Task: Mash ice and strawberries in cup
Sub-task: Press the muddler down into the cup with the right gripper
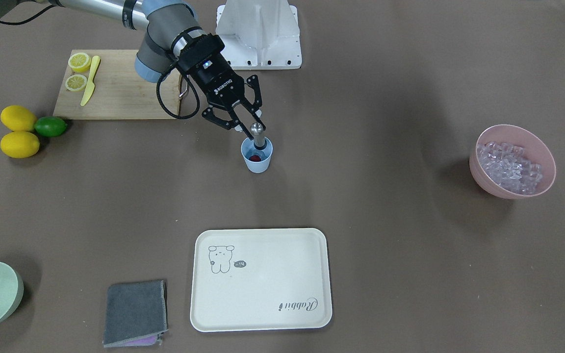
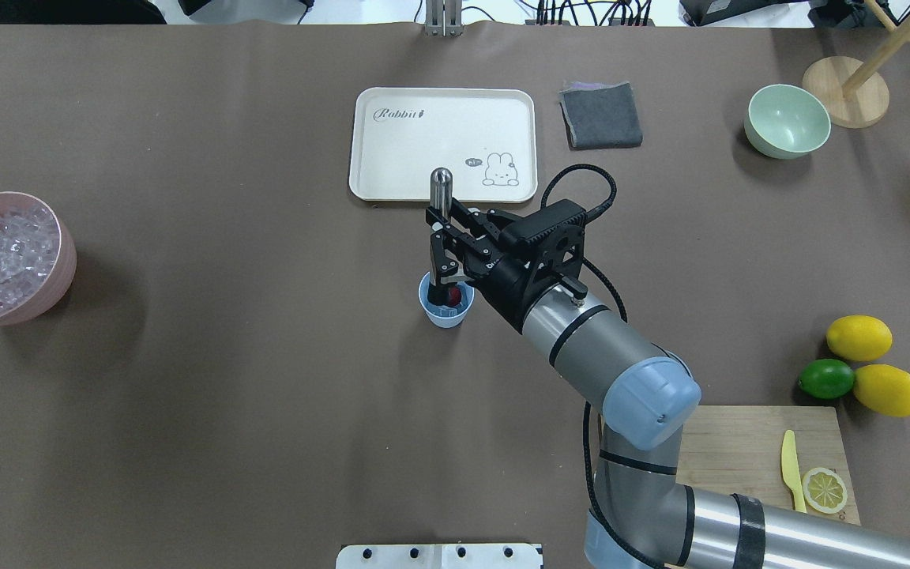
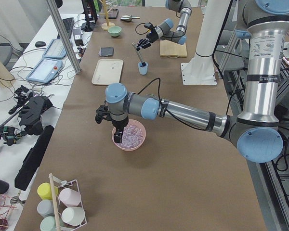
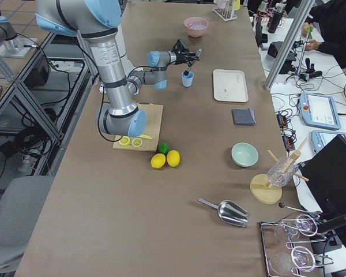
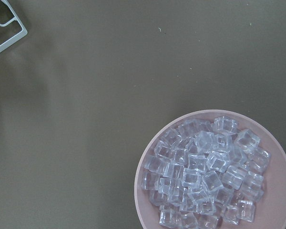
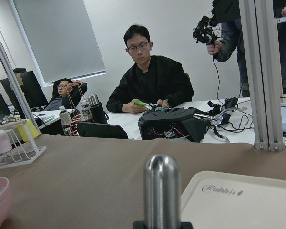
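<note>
- Tray [image 2: 392,158] lies just beyond the cup [image 1: 258,164], mid-table.
- My right gripper [image 2: 441,245] is clamped on a metal muddler [image 2: 441,190] standing in the cup, over the strawberry [image 1: 254,158].
- Ice [image 5: 205,171] fills the pink bowl [image 5: 276,200] beneath my left gripper [image 3: 116,137]; the jaws are open.

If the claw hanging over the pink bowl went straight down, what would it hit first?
Left gripper: probably the ice in the pink bowl, or its rim; depth is unclear.
</note>
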You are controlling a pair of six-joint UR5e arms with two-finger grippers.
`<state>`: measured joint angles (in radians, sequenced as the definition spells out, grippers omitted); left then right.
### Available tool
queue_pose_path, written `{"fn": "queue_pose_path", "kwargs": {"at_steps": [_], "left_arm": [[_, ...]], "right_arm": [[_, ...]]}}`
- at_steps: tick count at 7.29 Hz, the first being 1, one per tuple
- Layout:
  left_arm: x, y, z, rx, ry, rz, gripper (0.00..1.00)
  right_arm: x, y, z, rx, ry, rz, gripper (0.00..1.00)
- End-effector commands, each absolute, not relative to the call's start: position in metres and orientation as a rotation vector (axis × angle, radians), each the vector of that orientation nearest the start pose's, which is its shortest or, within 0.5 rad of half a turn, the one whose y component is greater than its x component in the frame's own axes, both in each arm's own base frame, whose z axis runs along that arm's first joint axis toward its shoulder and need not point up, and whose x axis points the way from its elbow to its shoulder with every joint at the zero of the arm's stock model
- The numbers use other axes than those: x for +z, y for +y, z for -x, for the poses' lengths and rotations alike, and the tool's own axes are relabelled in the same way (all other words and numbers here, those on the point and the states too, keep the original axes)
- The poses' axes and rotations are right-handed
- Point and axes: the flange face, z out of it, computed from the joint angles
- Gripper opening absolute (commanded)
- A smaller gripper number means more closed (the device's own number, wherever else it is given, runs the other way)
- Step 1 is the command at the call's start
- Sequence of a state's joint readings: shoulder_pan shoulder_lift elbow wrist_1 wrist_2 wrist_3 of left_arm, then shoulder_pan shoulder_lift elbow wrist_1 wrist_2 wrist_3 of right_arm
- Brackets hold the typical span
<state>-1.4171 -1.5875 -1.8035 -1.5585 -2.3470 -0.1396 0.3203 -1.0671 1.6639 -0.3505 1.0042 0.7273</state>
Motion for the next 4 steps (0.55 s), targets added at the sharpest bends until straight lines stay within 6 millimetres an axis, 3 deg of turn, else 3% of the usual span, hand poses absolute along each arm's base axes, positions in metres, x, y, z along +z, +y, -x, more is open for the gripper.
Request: {"fn": "queue_pose_path", "kwargs": {"at_steps": [1,4], "left_arm": [[0.538,-0.504,-0.014,0.106,0.797,-0.108,0.98],[0.54,-0.499,-0.012,0.103,0.798,-0.106,0.98]], "right_arm": [[0.172,-0.36,0.472,0.132,-1.241,-1.35,0.0],[0.213,-0.366,0.51,0.088,-1.167,-1.302,0.0]]}}
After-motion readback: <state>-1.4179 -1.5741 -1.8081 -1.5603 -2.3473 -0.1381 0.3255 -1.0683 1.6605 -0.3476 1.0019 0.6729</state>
